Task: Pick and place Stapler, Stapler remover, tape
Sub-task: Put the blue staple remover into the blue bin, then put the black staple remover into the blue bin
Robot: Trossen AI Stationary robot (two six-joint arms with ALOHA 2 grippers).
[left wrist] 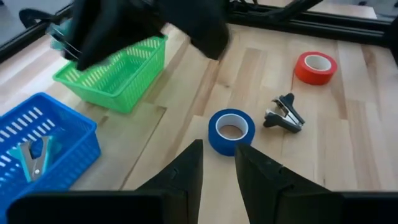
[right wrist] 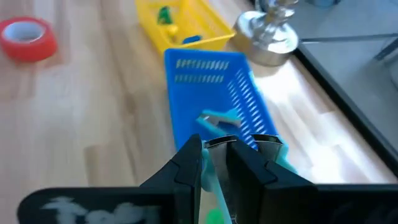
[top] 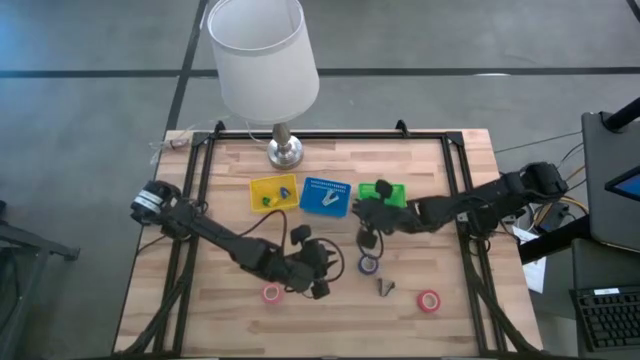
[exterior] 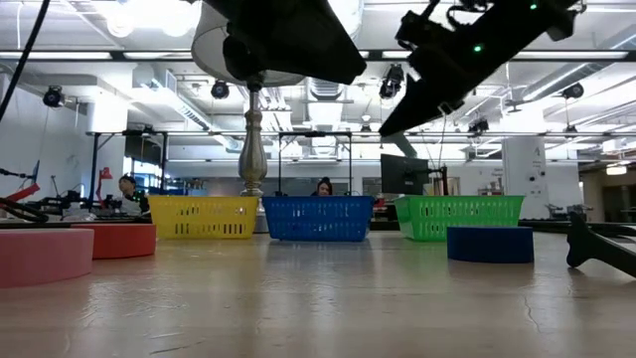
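My left gripper (top: pixel 318 268) (left wrist: pixel 219 163) is partly open well above the table, with the blue tape roll (left wrist: pixel 231 129) (top: pixel 369 264) lying flat just ahead of its fingertips. A black staple remover (left wrist: pixel 285 114) (top: pixel 385 287) lies beyond the roll. Red tape rolls (top: pixel 272 293) (top: pixel 429 300) lie flat near the near edge. My right gripper (top: pixel 366 214) (right wrist: pixel 214 155) hovers at the green tray's (top: pixel 388 192) near-left corner, shut on a teal and silver staple remover. The left wrist view shows that gripper blurred above the green tray (left wrist: pixel 118 74). My right gripper pinches the teal and silver staple remover (right wrist: pixel 214 147) between its two fingers, coming slanting down from the table's right. The staple remover is lifted clear of the table. The fingers hide which part of it they are on.
A blue tray (top: pixel 325 195) holds a teal staple remover (right wrist: pixel 219 118), and a yellow tray (top: pixel 272 192) holds small green and blue things. A lamp with a white shade (top: pixel 262 55) stands behind the trays on its metal base (top: pixel 284 150). Bare wood lies along the table's near-left part.
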